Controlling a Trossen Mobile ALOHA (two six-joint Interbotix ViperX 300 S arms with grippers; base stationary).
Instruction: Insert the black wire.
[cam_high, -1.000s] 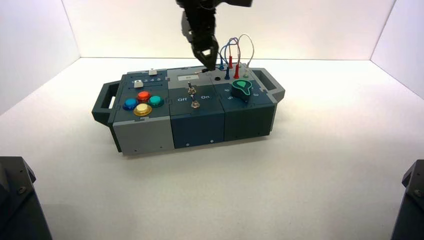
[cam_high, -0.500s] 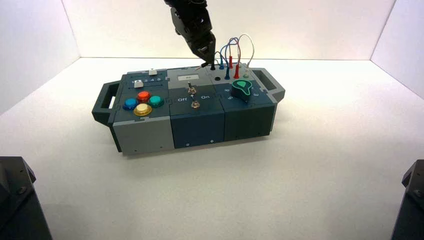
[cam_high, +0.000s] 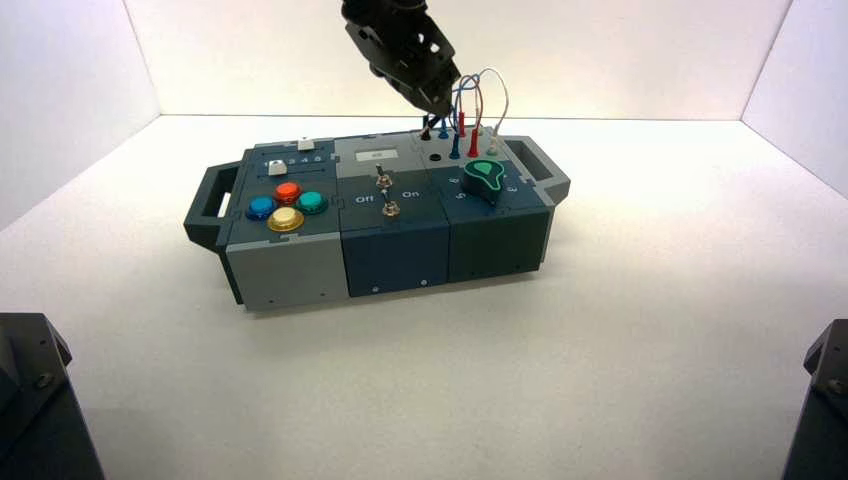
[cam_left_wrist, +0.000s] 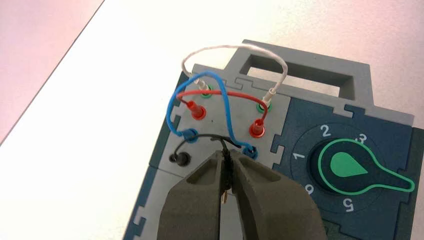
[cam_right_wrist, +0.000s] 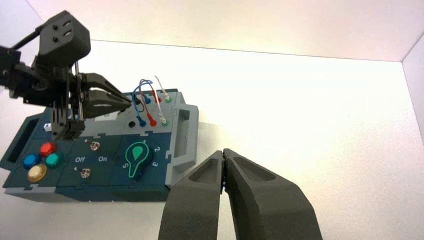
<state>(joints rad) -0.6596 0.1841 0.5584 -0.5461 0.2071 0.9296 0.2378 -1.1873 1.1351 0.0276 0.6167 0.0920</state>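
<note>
The black wire (cam_left_wrist: 205, 136) has one plug seated in a socket (cam_left_wrist: 180, 159) at the far corner of the box's grey wire panel. Its other slim black plug (cam_left_wrist: 227, 170) is pinched in my left gripper (cam_left_wrist: 227, 155), metal pin pointing back toward the wrist. In the high view the left gripper (cam_high: 432, 112) hangs just above the wire panel of the box (cam_high: 300, 250). An empty black socket (cam_high: 434, 158) shows on the panel in front of it. My right gripper (cam_right_wrist: 223, 152) is shut on nothing, hovering off the box's right end.
Blue (cam_left_wrist: 172, 107), red (cam_left_wrist: 225, 93) and white (cam_left_wrist: 235, 48) wires arch between their sockets right beside the held plug. A green pointer knob (cam_left_wrist: 345, 167) sits nearby. Two toggle switches (cam_high: 383, 180) and coloured buttons (cam_high: 286, 205) lie further left.
The left gripper has lifted and shifted right with the black plug, from the grey label panel to above the wire sockets. The right arm has not moved.
</note>
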